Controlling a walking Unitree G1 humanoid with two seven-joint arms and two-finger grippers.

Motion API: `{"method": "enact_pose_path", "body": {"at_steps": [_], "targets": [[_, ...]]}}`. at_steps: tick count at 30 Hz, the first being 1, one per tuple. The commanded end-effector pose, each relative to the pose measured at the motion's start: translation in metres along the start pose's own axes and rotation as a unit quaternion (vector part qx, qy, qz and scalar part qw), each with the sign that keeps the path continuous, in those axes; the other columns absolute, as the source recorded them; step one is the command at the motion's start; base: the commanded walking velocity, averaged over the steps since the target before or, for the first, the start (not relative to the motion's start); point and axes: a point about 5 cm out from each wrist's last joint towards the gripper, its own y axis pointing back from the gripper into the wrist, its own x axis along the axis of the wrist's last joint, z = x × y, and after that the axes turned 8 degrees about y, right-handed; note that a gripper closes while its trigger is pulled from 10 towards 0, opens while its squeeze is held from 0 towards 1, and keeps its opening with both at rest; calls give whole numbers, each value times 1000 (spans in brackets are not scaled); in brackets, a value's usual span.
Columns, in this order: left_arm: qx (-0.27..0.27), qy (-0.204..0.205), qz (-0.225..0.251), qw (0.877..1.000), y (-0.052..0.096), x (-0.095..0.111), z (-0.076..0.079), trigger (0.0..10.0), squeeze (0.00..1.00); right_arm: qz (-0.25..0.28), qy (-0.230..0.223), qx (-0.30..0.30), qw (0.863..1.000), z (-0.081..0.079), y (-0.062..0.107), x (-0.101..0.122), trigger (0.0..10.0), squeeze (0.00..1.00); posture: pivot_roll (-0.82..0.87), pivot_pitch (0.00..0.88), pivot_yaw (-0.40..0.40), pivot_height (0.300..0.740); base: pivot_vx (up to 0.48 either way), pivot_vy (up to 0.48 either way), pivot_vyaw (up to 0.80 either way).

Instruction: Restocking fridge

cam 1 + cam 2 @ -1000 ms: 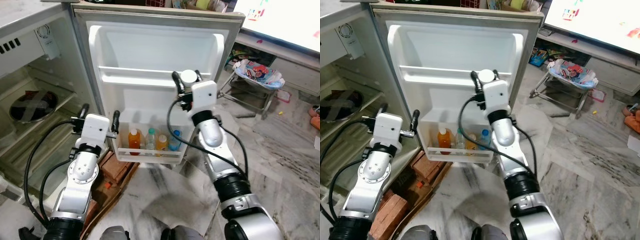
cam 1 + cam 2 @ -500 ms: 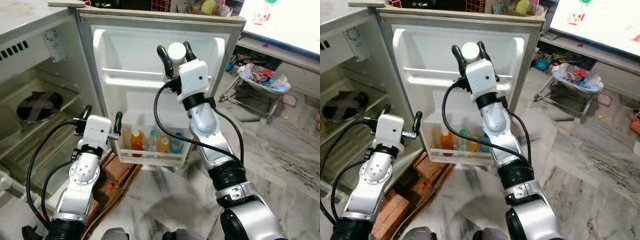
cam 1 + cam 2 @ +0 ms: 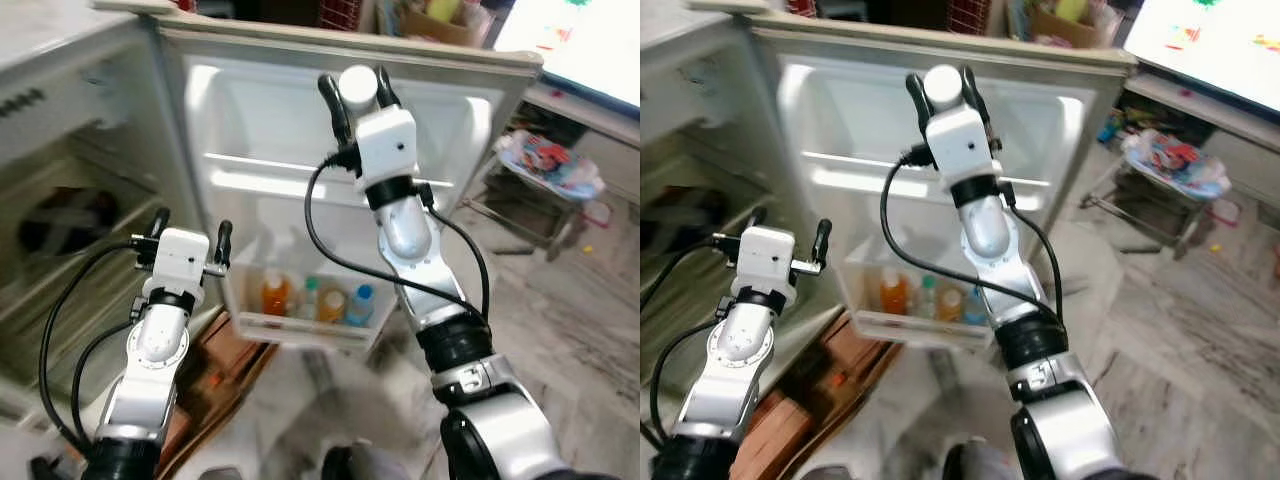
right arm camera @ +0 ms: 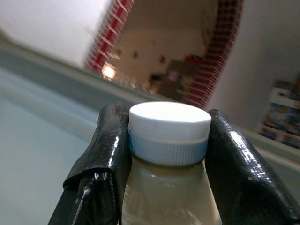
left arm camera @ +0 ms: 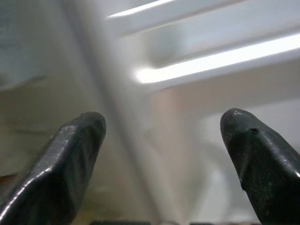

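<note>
My right jaws (image 3: 357,88) pinch a white-capped bottle (image 4: 169,154); left jaws (image 3: 186,226) spread. I should lower it gently, maybe onto the blurry door shelf (image 3: 300,172)

The fridge door (image 3: 300,120) stands open ahead, with the fridge body (image 3: 70,190) on the left. Four bottles (image 3: 315,298) stand in a row in the door's lowest shelf (image 3: 300,328). Bricks (image 3: 215,350) lie on the floor under this shelf. A small chair (image 3: 545,175) is far right.
</note>
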Motion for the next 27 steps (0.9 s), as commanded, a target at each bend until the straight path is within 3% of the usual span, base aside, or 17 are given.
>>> {"method": "enact_pose_path", "body": {"at_steps": [1,8,10,19,27], "targets": [[-4,-1,2,1000,3,0,0,10000,0,7,12,-37,999,13,-6,5,10000,0,133,7,-62,740,0,0,0],[-1,-3,0,1000,3,0,0,10000,0,-22,27,-62,997,19,-5,-4,10000,0,137,8,-62,740,0,0,0],[0,-4,-1,1000,3,0,-1,10000,0,-76,21,-87,993,26,-2,-19,10000,0,136,7,-62,740,0,0,0],[2,-5,-3,1000,2,-1,-1,10000,0,-190,11,-137,972,43,11,-55,10000,0,137,7,-63,740,0,0,0],[3,-7,-5,1000,1,-1,-2,10000,0,-275,17,-127,953,38,23,-79,10000,0,140,4,-63,740,0,0,0]]}}
